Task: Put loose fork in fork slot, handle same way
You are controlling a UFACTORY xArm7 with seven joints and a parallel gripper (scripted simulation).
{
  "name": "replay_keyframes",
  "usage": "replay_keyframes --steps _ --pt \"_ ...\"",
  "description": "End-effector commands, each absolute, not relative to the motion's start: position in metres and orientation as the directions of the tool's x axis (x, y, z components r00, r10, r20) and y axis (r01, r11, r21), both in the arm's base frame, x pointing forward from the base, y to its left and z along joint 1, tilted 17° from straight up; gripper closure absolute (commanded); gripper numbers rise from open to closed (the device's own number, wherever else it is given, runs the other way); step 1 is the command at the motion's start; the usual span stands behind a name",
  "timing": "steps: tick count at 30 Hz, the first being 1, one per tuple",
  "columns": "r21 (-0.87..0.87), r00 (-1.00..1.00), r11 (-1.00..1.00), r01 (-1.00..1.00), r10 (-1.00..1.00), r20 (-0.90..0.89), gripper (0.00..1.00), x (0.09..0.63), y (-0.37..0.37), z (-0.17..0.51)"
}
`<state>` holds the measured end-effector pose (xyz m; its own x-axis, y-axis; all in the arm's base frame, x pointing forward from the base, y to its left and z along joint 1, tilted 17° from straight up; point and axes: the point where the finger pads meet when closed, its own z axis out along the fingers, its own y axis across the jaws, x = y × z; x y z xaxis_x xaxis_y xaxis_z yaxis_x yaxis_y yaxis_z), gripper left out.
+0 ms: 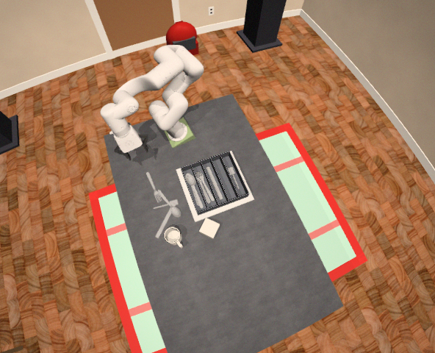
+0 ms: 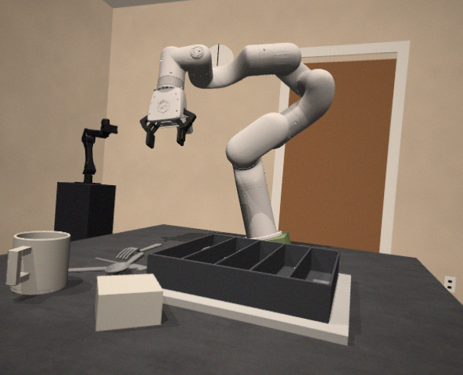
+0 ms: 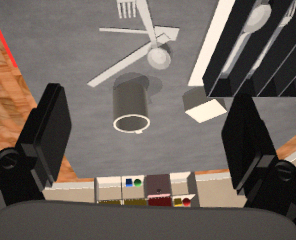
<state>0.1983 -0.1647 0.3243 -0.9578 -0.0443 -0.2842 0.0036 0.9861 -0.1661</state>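
The black cutlery tray [image 1: 214,182] sits on a white mat and has several long slots. Its second slot from the left holds forks [image 1: 201,186], and the leftmost holds a spoon [image 1: 191,187]. My gripper [image 2: 165,137] [image 1: 128,142] is open and empty, high above the counter's far left corner, well away from the fork.
A loose spoon [image 1: 174,210] and knives [image 1: 164,220] lie crossed just below the fork. A white mug [image 1: 172,235] and a cream block [image 1: 209,228] stand in front of the tray. The rightmost tray slot holds a small fork-like piece [image 1: 233,174].
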Motion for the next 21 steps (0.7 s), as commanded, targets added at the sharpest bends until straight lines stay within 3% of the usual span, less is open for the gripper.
replay_keyframes --steps 1,3,21 --pt "-0.188 -0.969 0.982 0.004 -0.042 -0.244 0.0 0.214 -0.178 0.313" --pt "-0.224 -0.987 0.974 -0.028 -0.063 -0.15 0.0 0.233 -0.19 0.279" --pt "-0.283 -0.99 0.948 -0.143 -0.141 0.027 0.0 0.264 -0.199 0.201"
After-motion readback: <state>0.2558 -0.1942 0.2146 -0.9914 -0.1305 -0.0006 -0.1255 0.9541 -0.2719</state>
